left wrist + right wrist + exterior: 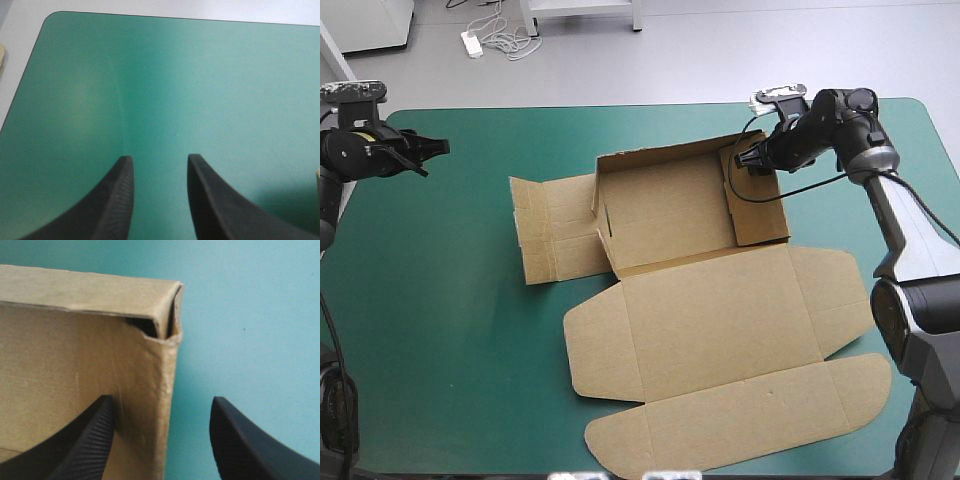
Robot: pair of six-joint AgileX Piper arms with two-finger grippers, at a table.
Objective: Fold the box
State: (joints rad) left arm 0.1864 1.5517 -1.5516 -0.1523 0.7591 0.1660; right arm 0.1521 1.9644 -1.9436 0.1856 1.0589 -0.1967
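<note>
The right gripper (752, 158) is at the far right corner of the box (670, 210). Its two black fingers stand well apart. In the right wrist view, one finger (95, 435) is inside the box and the other finger (240, 440) is outside it, over the teal-green cover (250, 315). The right wall (165, 390) of the box rises between them, but it cannot be told whether a finger touches it, and the gripper (162, 400) has hold of nothing. Just ahead of the gripper two walls meet at a corner (167, 315), and a small dark gap shows there under a folded-over top edge.

The left gripper (435, 147) hangs near the far left corner of the table, well apart from the box. Its fingers are also parted, with only bare cover (160, 100) between and ahead of them (160, 157).

The brown box lies in the middle of the table, a little toward the right edge. It is an open tray: the far wall, the left wall and the right wall (760, 215) stand up. The lid (720, 330) lies flat on the cover and reaches toward the near edge, with its rounded flaps spread out. One side flap (555, 230) lies flat on the cover (440, 300), left of the tray.
</note>
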